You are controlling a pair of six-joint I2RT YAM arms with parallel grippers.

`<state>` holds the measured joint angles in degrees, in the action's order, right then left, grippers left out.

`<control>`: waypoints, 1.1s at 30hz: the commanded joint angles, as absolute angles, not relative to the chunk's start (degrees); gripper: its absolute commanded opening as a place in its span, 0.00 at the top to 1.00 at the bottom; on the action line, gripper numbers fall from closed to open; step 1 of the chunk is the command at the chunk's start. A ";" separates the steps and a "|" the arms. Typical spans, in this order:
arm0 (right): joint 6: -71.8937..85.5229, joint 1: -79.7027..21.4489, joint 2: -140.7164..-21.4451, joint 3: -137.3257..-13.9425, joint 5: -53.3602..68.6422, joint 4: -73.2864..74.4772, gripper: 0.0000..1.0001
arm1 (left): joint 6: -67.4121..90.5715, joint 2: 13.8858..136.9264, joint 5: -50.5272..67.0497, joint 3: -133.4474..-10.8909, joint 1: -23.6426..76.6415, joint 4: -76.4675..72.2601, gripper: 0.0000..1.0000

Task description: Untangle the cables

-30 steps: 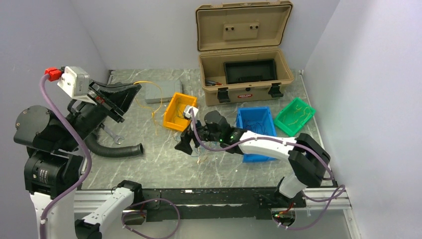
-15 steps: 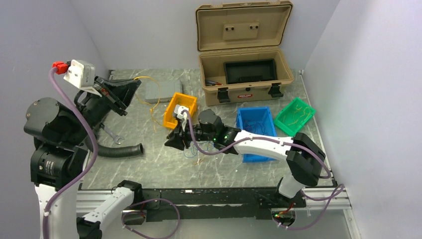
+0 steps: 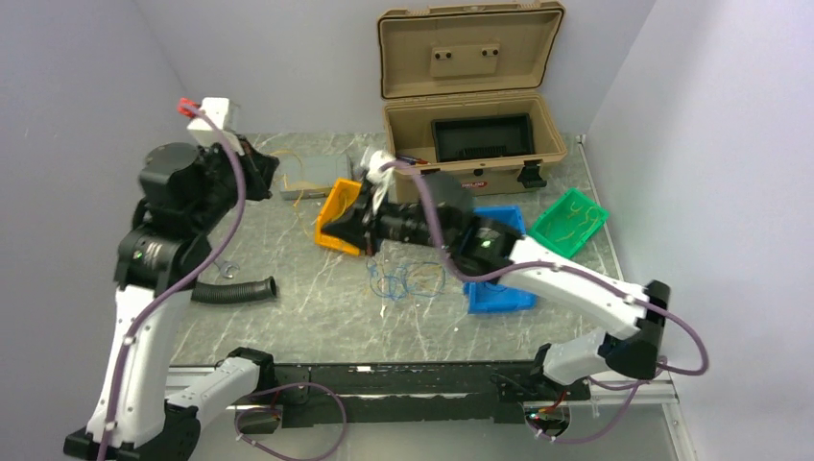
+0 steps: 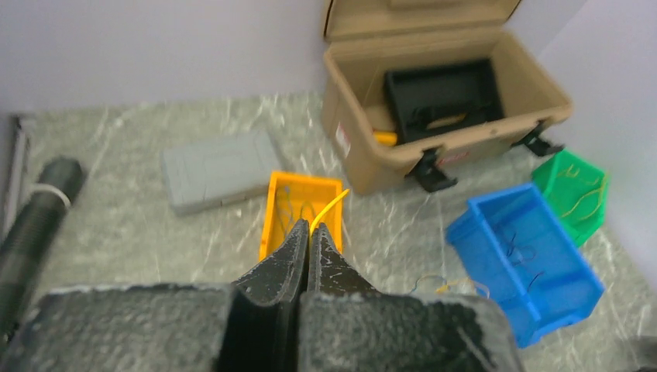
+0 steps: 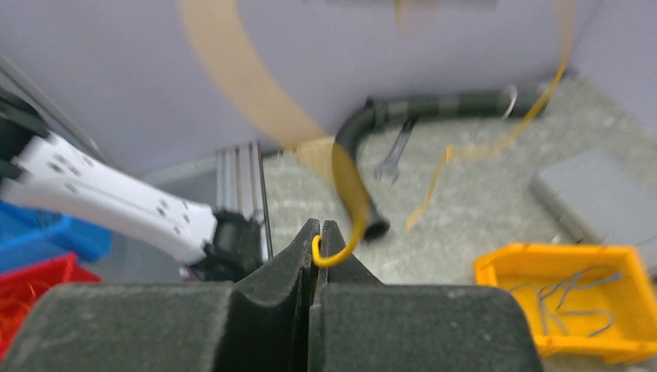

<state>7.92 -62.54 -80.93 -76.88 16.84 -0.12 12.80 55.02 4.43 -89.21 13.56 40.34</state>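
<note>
The cables lie partly as a small tangle of thin blue and yellow wires point(image 3: 405, 280) on the marble table, in front of the orange bin; the left wrist view shows that tangle point(image 4: 442, 284) too. One yellow wire point(image 5: 350, 198) is lifted off it. My right gripper point(image 5: 316, 229) is shut on a bend of this wire, which arcs upward, blurred. From above, the right gripper point(image 3: 346, 230) hangs over the orange bin. My left gripper point(image 4: 310, 226) is shut with a yellow wire end point(image 4: 331, 204) sticking out of its tips; it point(image 3: 269, 176) is raised at the back left.
An open tan toolbox point(image 3: 470, 144) stands at the back. An orange bin point(image 3: 336, 204), a blue bin point(image 3: 491, 297) and a green bin point(image 3: 568, 223) sit in a row, a grey box point(image 3: 312, 175) behind. A black corrugated hose point(image 3: 235, 290) and a wrench point(image 3: 227, 269) lie left.
My right gripper has shut on the yellow wire and risen back toward the orange bin. The left arm swung down and toward the back. The tangle now lies uncovered.
</note>
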 commanded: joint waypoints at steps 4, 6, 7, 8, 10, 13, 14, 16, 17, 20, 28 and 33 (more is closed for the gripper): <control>11.09 -59.02 -74.61 -94.79 14.34 11.39 1.00 | 17.23 55.68 12.16 -78.89 13.36 34.78 1.00; 13.70 -57.35 -74.32 -95.43 15.10 10.25 1.00 | 18.94 56.00 16.08 -76.03 13.34 32.22 1.00; 15.49 -56.17 -74.37 -95.96 15.38 9.93 1.00 | 19.51 56.19 17.38 -74.50 13.36 31.05 1.00; 17.48 -54.68 -74.54 -96.47 16.14 9.51 1.00 | 20.10 56.37 18.31 -73.03 13.35 29.66 1.00; 21.98 -51.16 -74.69 -97.38 19.16 7.81 1.00 | 21.26 56.65 18.87 -69.57 13.36 27.90 1.00; 25.57 -47.29 -75.04 -99.35 21.52 6.34 1.00 | 24.15 57.08 21.66 -63.06 13.42 23.99 1.00; 25.28 -46.91 -75.21 -100.55 21.09 6.92 1.00 | 25.54 57.17 24.08 -60.84 13.43 22.09 1.00; 24.17 -46.20 -75.71 -102.55 19.80 8.28 1.00 | 28.45 57.22 27.36 -56.99 13.60 17.85 1.00; 23.52 -45.88 -75.94 -103.38 19.39 8.77 1.00 | 29.60 57.22 28.93 -55.25 13.81 15.79 1.00; 21.68 -44.81 -76.81 -105.31 17.87 11.23 1.00 | 30.56 57.35 33.24 -53.59 14.27 12.02 0.86; 20.26 -41.94 -82.49 -110.50 14.00 24.54 1.00 | 25.48 50.58 29.94 -54.79 14.41 11.66 0.08; 21.28 -39.85 -83.07 -112.93 10.75 25.06 1.00 | 26.99 46.97 29.75 -47.68 15.86 4.21 0.02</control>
